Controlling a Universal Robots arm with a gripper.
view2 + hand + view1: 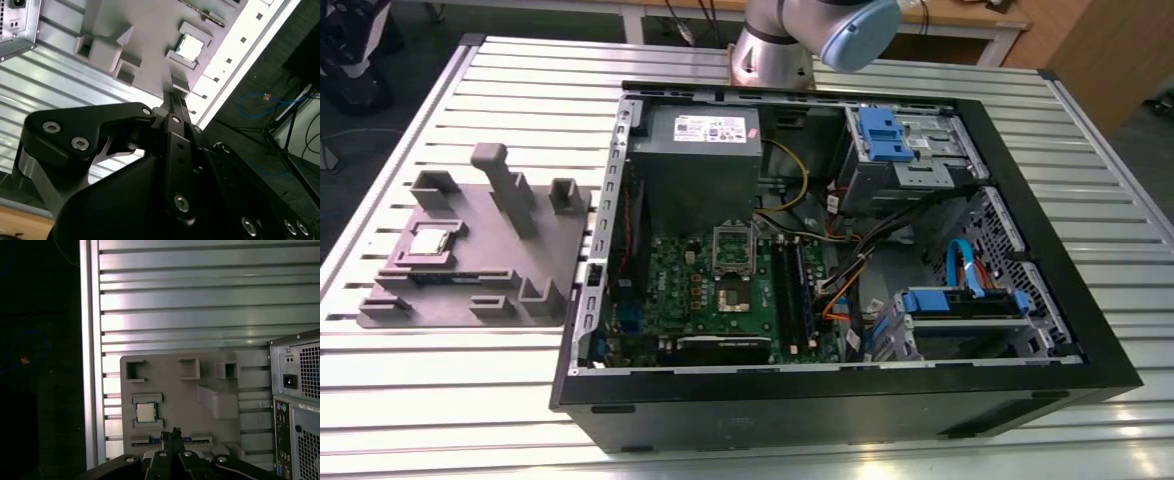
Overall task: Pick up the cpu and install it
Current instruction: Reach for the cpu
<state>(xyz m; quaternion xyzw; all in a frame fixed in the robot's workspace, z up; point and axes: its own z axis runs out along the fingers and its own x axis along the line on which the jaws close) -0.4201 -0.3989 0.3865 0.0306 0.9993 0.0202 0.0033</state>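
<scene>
Closed hand [174, 433], cpu [146, 412] near it, not touching

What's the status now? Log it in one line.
phase: pre-grasp | cpu: in grey fixture on table, not grasped | end effector: shut, empty, off the cpu | computer case: open, cpu not installed

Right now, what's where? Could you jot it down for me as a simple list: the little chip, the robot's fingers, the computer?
cpu: lying flat in a recess of the grey tray
tray: on the slatted metal table, on the exterior view's left of the computer case
gripper: fingers shut, holding nothing, apart from the cpu
computer case: lying open, motherboard showing
socket: on the motherboard, looks empty
work so far: cpu not yet picked up
</scene>
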